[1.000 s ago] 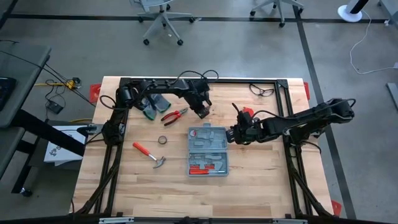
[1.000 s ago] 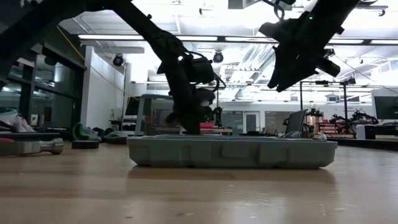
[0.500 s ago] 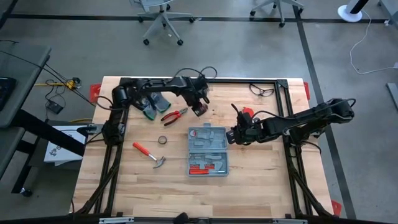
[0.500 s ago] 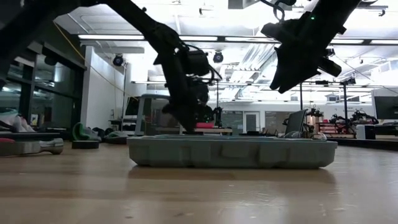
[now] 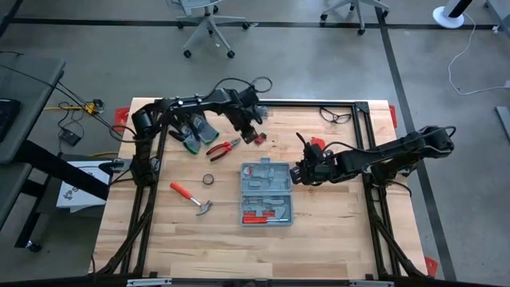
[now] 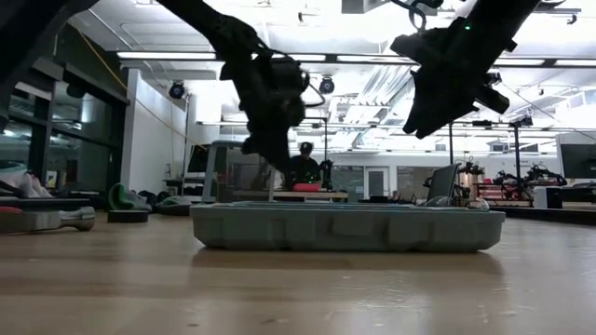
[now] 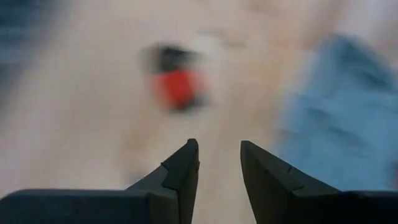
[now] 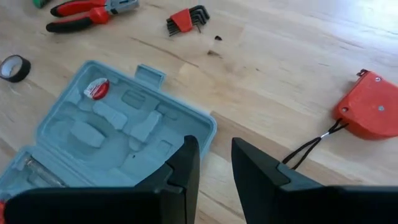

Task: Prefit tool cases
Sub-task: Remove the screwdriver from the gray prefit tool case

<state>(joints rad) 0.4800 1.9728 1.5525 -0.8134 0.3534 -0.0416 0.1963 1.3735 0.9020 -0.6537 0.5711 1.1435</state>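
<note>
The blue-grey tool case (image 5: 267,194) lies open and flat on the table's middle, recesses up, with a red-handled tool (image 5: 265,212) in its near half. In the right wrist view the case (image 8: 106,134) shows from above. My left gripper (image 7: 219,149) hangs open and empty above the table just beyond the case's far edge (image 5: 255,136), over a red hex key set (image 7: 177,87) that lies on the wood (image 8: 186,18). My right gripper (image 8: 215,149) hovers open and empty off the case's far right corner (image 5: 297,173).
Red-handled pliers (image 5: 225,147), dark gloves (image 5: 195,131), a tape roll (image 5: 208,179) and a hammer (image 5: 191,198) lie left of the case. An orange tape measure (image 8: 372,106) lies to its far right, and glasses (image 5: 336,116) lie at the far edge.
My left gripper has risen from just above the table behind the case and drawn a little toward the far edge. The case and my right gripper have kept still.
</note>
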